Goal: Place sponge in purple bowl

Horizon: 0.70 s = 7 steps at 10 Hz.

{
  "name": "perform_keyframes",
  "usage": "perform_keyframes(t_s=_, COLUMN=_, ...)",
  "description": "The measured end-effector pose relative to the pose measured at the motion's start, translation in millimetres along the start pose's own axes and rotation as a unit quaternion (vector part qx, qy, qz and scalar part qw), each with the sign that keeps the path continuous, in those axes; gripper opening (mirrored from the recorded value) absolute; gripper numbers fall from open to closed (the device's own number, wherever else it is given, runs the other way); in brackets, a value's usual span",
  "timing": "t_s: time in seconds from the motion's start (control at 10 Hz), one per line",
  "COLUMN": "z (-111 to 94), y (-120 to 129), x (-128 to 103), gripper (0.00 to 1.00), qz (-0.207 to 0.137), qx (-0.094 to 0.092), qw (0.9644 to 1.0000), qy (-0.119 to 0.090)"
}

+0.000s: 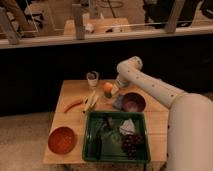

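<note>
The sponge [118,103], a small blue-grey pad, lies on the wooden table [155,117] against the left rim of the purple bowl [133,102]. The bowl sits right of the table's middle and looks empty. My gripper [115,91] hangs from the white arm [150,85], which comes in from the right. It is just above the sponge, between the sponge and an orange fruit [108,87].
A glass [92,77] stands at the back. A carrot [73,105] and pale sticks [91,101] lie left of centre. An orange-red bowl [62,139] sits front left. A green tray [95,145] holds grapes [131,145] and a pale wedge [127,126].
</note>
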Motion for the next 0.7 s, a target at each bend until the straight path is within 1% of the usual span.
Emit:
perform_keyframes(t_s=0.1, z=4.4, y=-0.6, x=-0.7, gripper=0.8, qz=-0.003, qx=0.004, qw=1.0, qy=-0.006)
perform_keyframes(t_s=0.3, z=22.5, y=3.3, x=-8.3, gripper=0.8, qz=-0.003, qx=0.006, qw=0.9997, qy=-0.022)
perform_keyframes(t_s=0.5, z=35.8, y=6.1, x=-13.5, gripper=0.8, qz=0.002, qx=0.009, qw=0.9994, qy=-0.033)
perform_keyframes(t_s=0.7, z=46.3, y=8.5, x=-17.6, gripper=0.8, qz=0.008, qx=0.011, qw=0.9992, qy=-0.038)
